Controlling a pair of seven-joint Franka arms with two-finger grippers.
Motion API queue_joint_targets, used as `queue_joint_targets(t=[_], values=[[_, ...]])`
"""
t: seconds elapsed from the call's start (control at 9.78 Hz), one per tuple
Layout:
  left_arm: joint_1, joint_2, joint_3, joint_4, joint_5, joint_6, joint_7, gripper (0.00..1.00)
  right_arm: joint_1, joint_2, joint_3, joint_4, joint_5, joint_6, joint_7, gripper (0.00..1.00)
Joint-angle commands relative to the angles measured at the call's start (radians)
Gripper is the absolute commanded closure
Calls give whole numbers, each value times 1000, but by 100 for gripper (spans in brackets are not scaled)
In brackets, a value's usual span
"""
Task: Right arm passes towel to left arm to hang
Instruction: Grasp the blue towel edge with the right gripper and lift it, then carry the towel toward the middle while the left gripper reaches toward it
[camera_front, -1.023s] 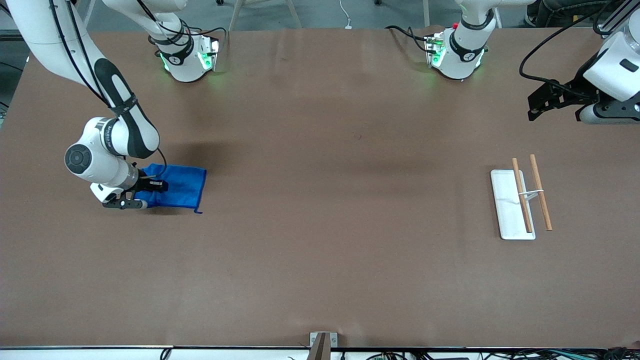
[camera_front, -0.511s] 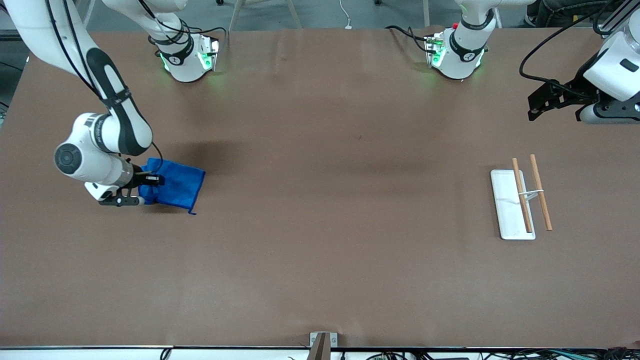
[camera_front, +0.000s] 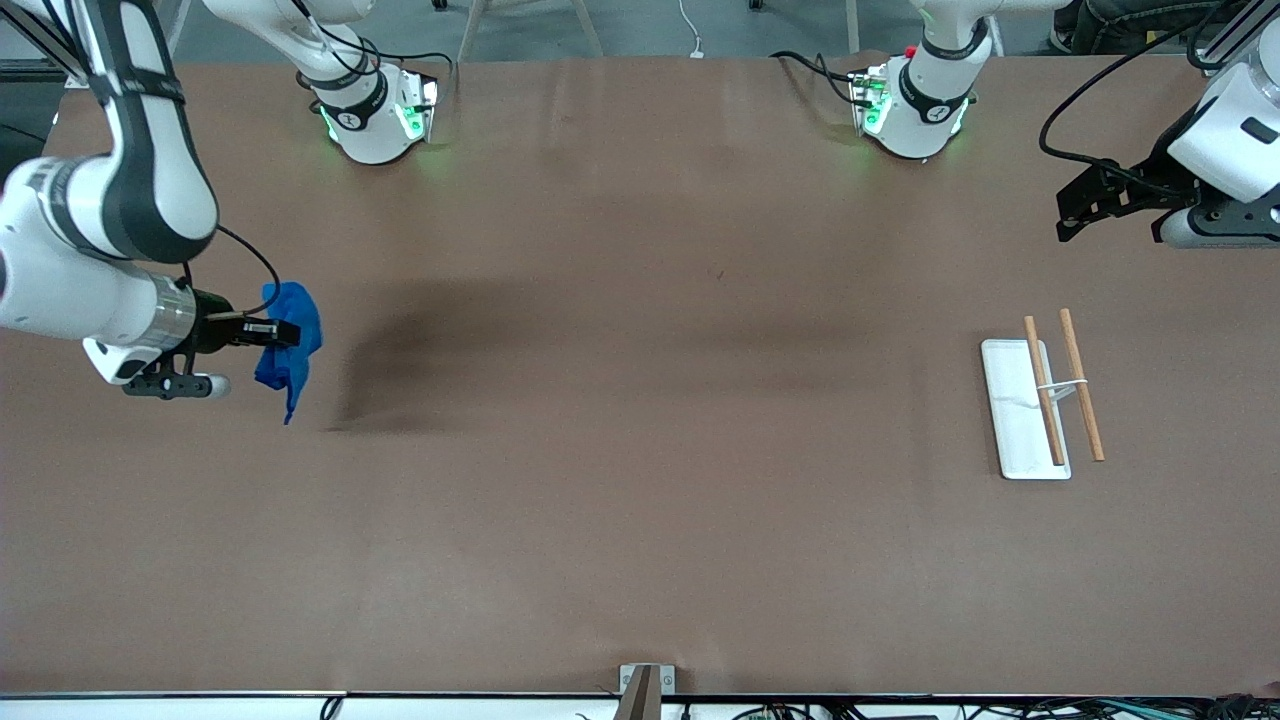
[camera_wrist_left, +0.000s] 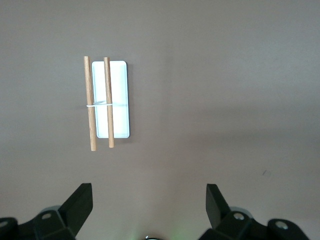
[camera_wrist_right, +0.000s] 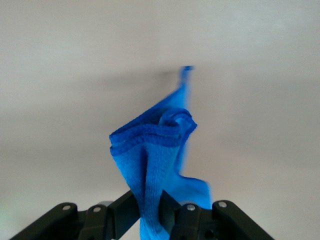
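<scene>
The bright blue towel (camera_front: 290, 345) hangs bunched in the air from my right gripper (camera_front: 285, 333), over the table at the right arm's end. In the right wrist view the towel (camera_wrist_right: 157, 150) is pinched between the two black fingers (camera_wrist_right: 125, 210), a corner trailing down. My right gripper is shut on the towel. My left gripper (camera_front: 1075, 210) is up in the air at the left arm's end of the table, open and empty; its fingertips (camera_wrist_left: 80, 200) stand wide apart in the left wrist view.
A white tray (camera_front: 1010, 420) with two wooden rods (camera_front: 1082, 385) joined by a white tie lies on the brown table near the left arm's end. It also shows in the left wrist view (camera_wrist_left: 120, 100). A metal bracket (camera_front: 645, 685) sits at the table's near edge.
My right gripper has lifted the towel off the table and drawn it toward the right arm's end; the towel now hangs bunched instead of lying flat. The left arm has not moved.
</scene>
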Motion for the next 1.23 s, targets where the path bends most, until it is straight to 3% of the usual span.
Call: queue_joint_targets(t=[0.0,0.2,0.51,0.61,0.92,1.12], values=[[1,17,-1,-6,-4,-8,8,0,127,11,-2,166,65,-68,173,99],[-7,17,-3,-6,-4,-8,-9,0,241,17,-5,257,175,-36,221,99],[-13,20,-42,-6,-14,2,9,0,349,21,-4,285,431,140,221,99],[-11,28,-65,0,-74,2,11,0,381,21,-4,285,531,215,221,99],[-13,46,-73,12,-401,18,101,0,487,24,-4,285,807,410,221,99],[-7,90,-73,12,-629,67,281,0,510,29,-4,294,1002,412,206,99]])
